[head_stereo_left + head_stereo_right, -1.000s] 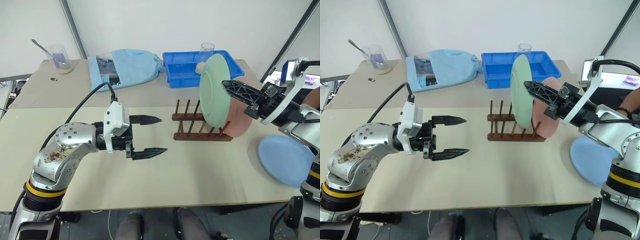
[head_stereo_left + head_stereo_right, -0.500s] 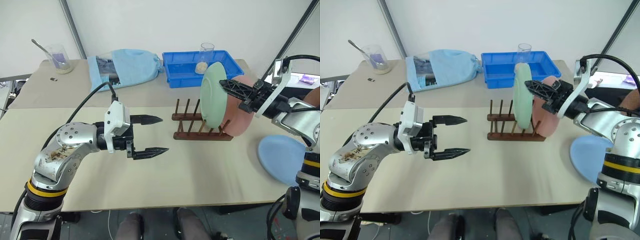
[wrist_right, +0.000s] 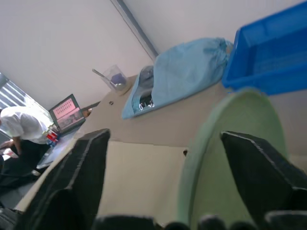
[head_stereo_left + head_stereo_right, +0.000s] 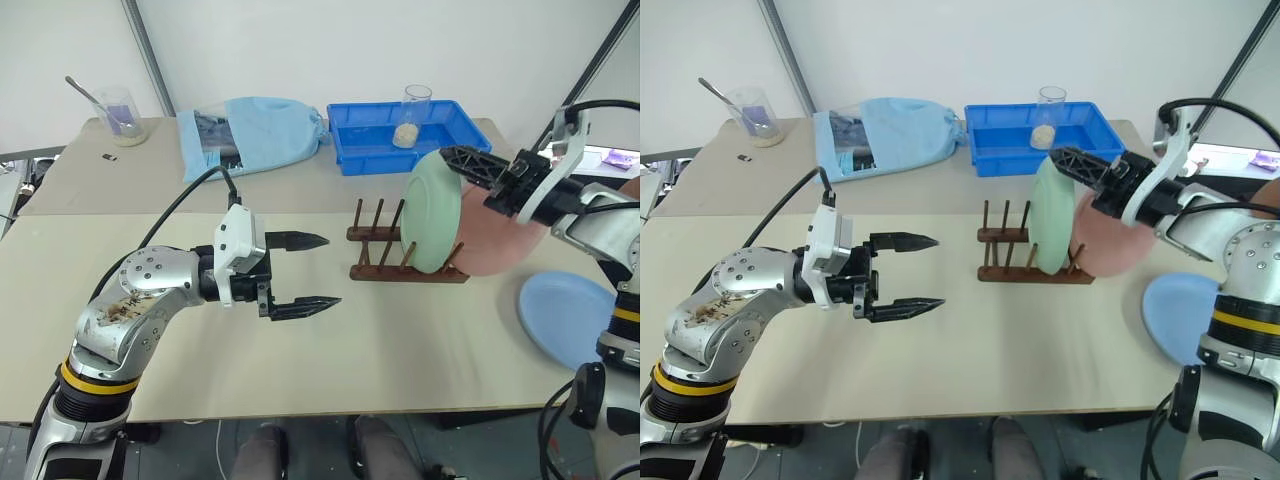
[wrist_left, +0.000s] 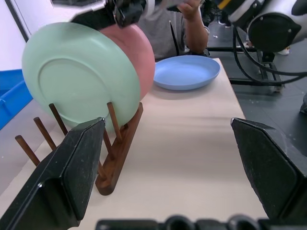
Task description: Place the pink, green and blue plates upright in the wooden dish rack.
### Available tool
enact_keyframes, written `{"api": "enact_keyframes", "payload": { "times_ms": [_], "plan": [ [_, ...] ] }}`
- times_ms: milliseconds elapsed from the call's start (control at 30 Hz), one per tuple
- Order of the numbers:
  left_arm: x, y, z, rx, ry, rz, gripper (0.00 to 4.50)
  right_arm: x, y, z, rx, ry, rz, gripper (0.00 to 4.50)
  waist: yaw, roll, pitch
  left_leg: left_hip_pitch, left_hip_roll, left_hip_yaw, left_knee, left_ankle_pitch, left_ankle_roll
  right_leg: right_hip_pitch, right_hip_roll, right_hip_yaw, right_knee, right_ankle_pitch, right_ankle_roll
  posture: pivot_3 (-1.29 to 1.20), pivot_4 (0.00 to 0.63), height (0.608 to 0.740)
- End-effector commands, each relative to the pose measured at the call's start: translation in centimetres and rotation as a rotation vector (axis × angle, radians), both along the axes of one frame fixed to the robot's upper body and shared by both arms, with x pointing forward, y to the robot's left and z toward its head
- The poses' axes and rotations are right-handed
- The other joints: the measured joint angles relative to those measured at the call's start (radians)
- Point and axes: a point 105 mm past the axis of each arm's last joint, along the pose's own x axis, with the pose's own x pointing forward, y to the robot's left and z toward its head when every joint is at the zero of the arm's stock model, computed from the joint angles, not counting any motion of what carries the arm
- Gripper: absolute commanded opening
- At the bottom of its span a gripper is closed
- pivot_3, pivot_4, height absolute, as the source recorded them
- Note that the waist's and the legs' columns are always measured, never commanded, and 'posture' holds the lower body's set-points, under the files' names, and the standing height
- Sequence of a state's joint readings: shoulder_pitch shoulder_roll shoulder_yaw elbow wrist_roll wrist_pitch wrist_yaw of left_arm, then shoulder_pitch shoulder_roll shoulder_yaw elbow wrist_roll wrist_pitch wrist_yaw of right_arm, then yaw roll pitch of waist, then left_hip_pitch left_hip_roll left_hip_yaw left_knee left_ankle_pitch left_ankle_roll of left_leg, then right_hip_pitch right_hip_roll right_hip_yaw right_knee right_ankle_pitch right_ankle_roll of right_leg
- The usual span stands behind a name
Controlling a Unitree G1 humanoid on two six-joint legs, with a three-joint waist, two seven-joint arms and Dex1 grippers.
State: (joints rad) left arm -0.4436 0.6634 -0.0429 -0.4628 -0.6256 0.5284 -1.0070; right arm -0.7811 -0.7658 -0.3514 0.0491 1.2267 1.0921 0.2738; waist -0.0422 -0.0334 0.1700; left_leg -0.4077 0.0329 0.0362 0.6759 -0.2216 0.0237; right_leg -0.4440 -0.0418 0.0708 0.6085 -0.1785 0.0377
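The green plate stands on edge in the wooden dish rack, tilted back against the pink plate, which stands in the rack's right end. The blue plate lies flat on the table to the right of the rack. My right gripper is open at the green plate's top edge; in the right wrist view its fingers stand wide apart on either side of the rim. My left gripper hovers open to the left of the rack, pointing at it, with nothing between its fingers.
A deep blue tray with a glass cup stands behind the rack. A light-blue cloth bag and a beaker with a spoon sit at the back left. A person's hand shows beyond the table's right end.
The right gripper lowered the green plate into the rack and opened, letting it go; the plate now leans on the pink one. The left arm kept still.
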Motion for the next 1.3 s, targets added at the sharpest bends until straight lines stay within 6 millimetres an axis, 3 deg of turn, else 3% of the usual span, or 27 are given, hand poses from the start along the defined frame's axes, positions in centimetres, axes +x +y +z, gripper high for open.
{"api": "enact_keyframes", "payload": {
  "times_ms": [33, 300, 500, 700, 833, 900, 1067, 1300],
  "plan": [
    [-0.3, -0.3, 0.8, -0.006, -0.054, -0.020, 4.50, -1.8, -0.6, 3.9, -0.091, -0.189, 0.006, 4.48, 0.003, 0.000, 0.000, 0.000, 0.000, 0.000, 0.000, 0.000, 0.000, 0.000, 0.000, 0.000, 0.000, 0.000, 0.000, 0.00, 0.150, 0.740],
    [-0.5, -0.9, 0.6, -0.024, -0.048, -0.041, 4.50, -4.8, -4.2, 7.3, -0.257, -0.348, -0.073, 4.48, 0.005, 0.000, 0.000, 0.000, 0.000, 0.000, 0.000, 0.000, 0.000, 0.000, 0.000, 0.000, -0.001, 0.000, 0.000, 0.00, 0.150, 0.740],
    [-0.9, -1.5, 1.0, -0.026, -0.055, -0.090, 4.50, -7.1, -8.2, 6.0, -0.432, -0.275, -0.185, 4.48, 0.016, 0.000, 0.000, 0.000, 0.000, 0.001, 0.000, 0.000, 0.000, 0.000, -0.001, 0.000, -0.001, -0.001, -0.001, 0.00, 0.150, 0.740],
    [-1.9, -1.7, 0.5, 0.013, -0.033, -0.144, 4.50, -10.1, -10.0, 0.4, -0.744, -0.110, -0.169, 4.48, 0.025, 0.000, 0.000, 0.002, 0.000, 0.001, 0.000, 0.000, 0.000, 0.000, 0.000, 0.000, 0.001, -0.002, -0.001, 0.00, 0.150, 0.740],
    [-2.1, -1.8, -0.1, 0.039, -0.033, -0.162, 4.50, -11.1, -11.2, -5.6, -0.921, 0.065, -0.155, 4.48, 0.027, 0.000, 0.000, 0.004, 0.000, 0.001, 0.001, 0.000, 0.000, 0.002, 0.000, 0.000, 0.001, -0.002, -0.001, 0.00, 0.150, 0.740],
    [-2.1, -1.9, -0.1, 0.036, -0.033, -0.163, 4.50, -11.3, -11.0, -7.6, -0.946, 0.095, -0.151, 4.48, 0.026, 0.000, 0.000, 0.004, 0.000, 0.001, 0.002, 0.000, -0.001, 0.002, 0.000, 0.000, 0.001, -0.002, -0.001, 0.00, 0.150, 0.740],
    [-2.1, -2.1, -0.1, 0.036, -0.036, -0.162, 4.50, -10.0, -11.7, -12.7, -1.017, 0.158, -0.270, 4.48, 0.019, -0.001, 0.000, 0.004, 0.000, 0.001, 0.003, 0.000, -0.001, 0.002, -0.001, 0.000, 0.000, -0.002, -0.001, 0.00, 0.150, 0.740],
    [-2.2, -2.2, -0.1, 0.033, -0.033, -0.153, 4.50, -7.9, -12.1, -16.7, -1.018, 0.212, -0.362, 4.48, 0.019, 0.000, 0.000, 0.003, -0.001, 0.001, 0.002, 0.000, -0.001, 0.001, -0.001, 0.000, 0.001, -0.002, -0.001, 0.00, 0.150, 0.740]
  ]
}}
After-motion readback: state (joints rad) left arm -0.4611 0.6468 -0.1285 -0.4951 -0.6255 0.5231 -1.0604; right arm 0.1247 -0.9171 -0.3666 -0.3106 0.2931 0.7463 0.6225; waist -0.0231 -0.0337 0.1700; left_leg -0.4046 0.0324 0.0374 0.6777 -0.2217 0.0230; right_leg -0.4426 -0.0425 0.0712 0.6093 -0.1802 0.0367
